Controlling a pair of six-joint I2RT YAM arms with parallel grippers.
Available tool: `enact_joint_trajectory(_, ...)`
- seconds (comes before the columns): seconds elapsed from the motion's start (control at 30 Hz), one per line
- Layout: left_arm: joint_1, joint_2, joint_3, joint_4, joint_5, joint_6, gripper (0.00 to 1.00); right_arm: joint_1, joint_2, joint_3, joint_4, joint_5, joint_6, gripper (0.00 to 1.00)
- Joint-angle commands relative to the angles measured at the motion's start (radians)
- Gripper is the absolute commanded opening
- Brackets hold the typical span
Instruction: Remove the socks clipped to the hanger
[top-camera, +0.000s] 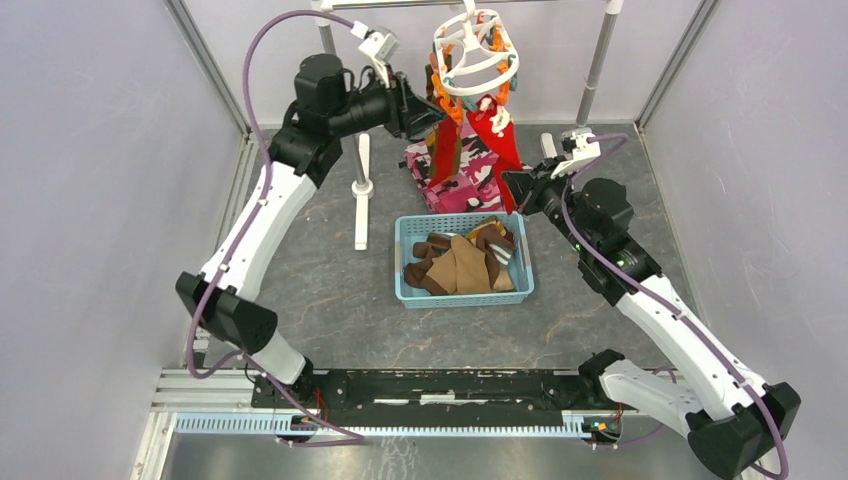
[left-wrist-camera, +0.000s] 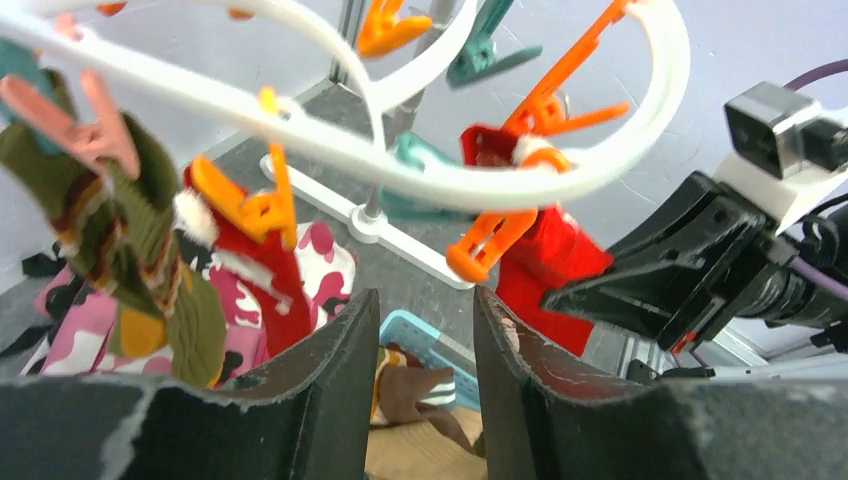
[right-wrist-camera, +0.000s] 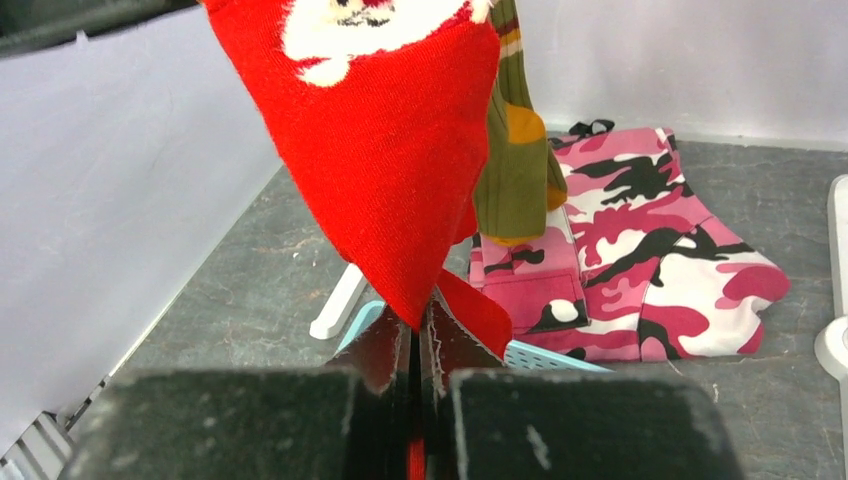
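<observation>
The white hanger (top-camera: 476, 52) hangs from the rail at the back, with orange and teal clips. Two red socks (top-camera: 497, 128) and an olive striped sock (top-camera: 447, 150) dangle from it. In the left wrist view an orange clip (left-wrist-camera: 497, 243) pinches a red sock (left-wrist-camera: 548, 262), and the olive sock (left-wrist-camera: 150, 255) hangs at the left. My left gripper (top-camera: 438, 110) is up beside the hanger, open, with nothing between its fingers (left-wrist-camera: 335, 370). My right gripper (right-wrist-camera: 415, 322) is shut on the lower tip of a red sock (right-wrist-camera: 390, 150).
A blue basket (top-camera: 405, 262) holding brown and striped socks sits mid-table in front of the hanger. A pink camouflage cloth (top-camera: 470, 185) lies behind it. The metal rail stand has a white foot (top-camera: 362, 190) on the left and a post (top-camera: 600, 60) on the right.
</observation>
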Motion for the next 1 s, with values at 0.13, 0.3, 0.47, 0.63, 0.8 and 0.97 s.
enact_joint_trajectory(0.13, -0.096, 0.121, 0.185, 0.020, -0.053, -0.030, 0.43, -0.022, 0.052, -0.006, 0.056, -0.071, 0.054, 0.00)
enact_joint_trajectory(0.3, -0.116, 0.120, 0.187, 0.023, -0.055, -0.013, 0.43, -0.021, 0.140, -0.035, 0.145, -0.159, 0.110, 0.00)
enact_joint_trajectory(0.47, -0.118, 0.071, 0.139, 0.009, -0.060, 0.011, 0.41, 0.011, 0.262, -0.023, 0.253, -0.192, 0.163, 0.00)
enact_joint_trajectory(0.63, -0.118, -0.045, 0.060, -0.112, -0.149, 0.143, 0.40, 0.062, 0.388, 0.043, 0.284, -0.156, 0.152, 0.00)
enact_joint_trajectory(0.8, -0.116, -0.151, -0.027, -0.204, -0.273, 0.238, 0.65, 0.078, 0.446, 0.066, 0.325, -0.140, 0.161, 0.00)
enact_joint_trajectory(0.97, -0.114, -0.182, -0.078, -0.220, -0.360, 0.255, 0.76, 0.094, 0.454, 0.051, 0.346, -0.148, 0.169, 0.00)
